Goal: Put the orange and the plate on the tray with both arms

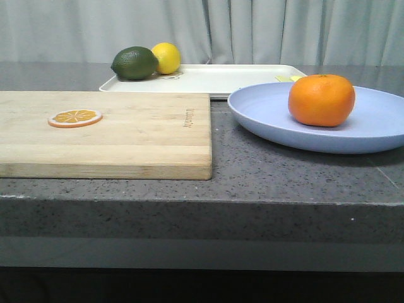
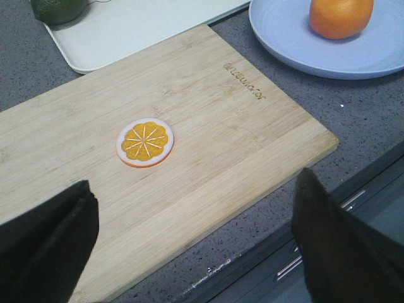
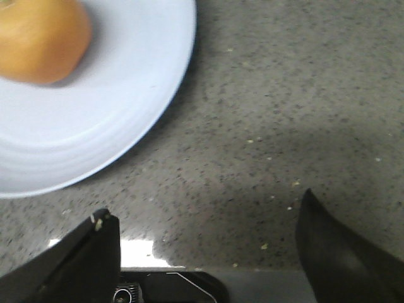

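The orange sits on the lavender-blue plate at the right of the counter; both also show in the left wrist view, orange and plate, and in the right wrist view, orange and plate. The cream-white tray lies behind them, also seen in the left wrist view. My left gripper is open and empty above the front edge of the wooden cutting board. My right gripper is open and empty above the counter's front edge, beside the plate. Neither gripper shows in the front view.
The cutting board lies at the front left with a thin orange slice on it. A green avocado and a yellow lemon sit on the tray's far left end. The grey speckled counter drops off at the front.
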Controlling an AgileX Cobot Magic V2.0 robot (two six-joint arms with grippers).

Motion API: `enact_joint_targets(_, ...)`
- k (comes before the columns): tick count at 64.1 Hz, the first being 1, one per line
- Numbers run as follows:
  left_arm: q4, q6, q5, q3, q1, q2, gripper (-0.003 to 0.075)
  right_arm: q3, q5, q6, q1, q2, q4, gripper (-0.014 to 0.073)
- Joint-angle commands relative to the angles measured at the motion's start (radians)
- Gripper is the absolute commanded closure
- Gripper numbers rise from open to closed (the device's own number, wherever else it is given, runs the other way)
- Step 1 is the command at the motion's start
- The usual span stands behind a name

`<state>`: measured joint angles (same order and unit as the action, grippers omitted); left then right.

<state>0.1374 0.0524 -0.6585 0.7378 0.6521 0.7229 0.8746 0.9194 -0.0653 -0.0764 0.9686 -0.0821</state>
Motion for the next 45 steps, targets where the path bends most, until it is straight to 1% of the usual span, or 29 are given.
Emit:
enact_joint_targets(1, 0.014, 0.000, 0.084, 0.026, -0.002, -0.002, 0.0113, 0.065, 0.004, 0.024, -0.094, 0.059, -0.053, 0.0011)
enact_joint_targets(8, 0.014, 0.000, 0.084, 0.026, -0.002, -0.002, 0.0113, 0.066, 0.026, 0.097, -0.188, 0.126, -0.211, 0.0011)
enact_joint_targets(11, 0.014, 0.000, 0.084, 0.026, -0.002, -0.002, 0.0113, 0.066, 0.029, 0.137, -0.215, 0.152, -0.319, 0.0011)
enact_joint_targets(18, 0.014, 0.000, 0.084, 0.026, -0.002, -0.002, 0.0113, 0.065, 0.027, 0.215, -0.229, 0.193, -0.514, 0.0011)
enact_joint_targets(20, 0.014, 0.000, 0.084, 0.026, -0.002, -0.002, 0.0113, 0.065, 0.027, 0.235, -0.225, 0.203, -0.550, 0.0011)
enact_joint_targets(27, 0.014, 0.000, 0.084, 0.026, -0.002, -0.002, 0.0113, 0.065, 0.027, 0.244, -0.224, 0.240, -0.627, 0.0011)
enact_joint_targets(45, 0.014, 0.000, 0.091, 0.026, -0.002, -0.002, 0.0113, 0.065, -0.023, 0.244, -0.224, 0.308, -0.727, 0.0011)
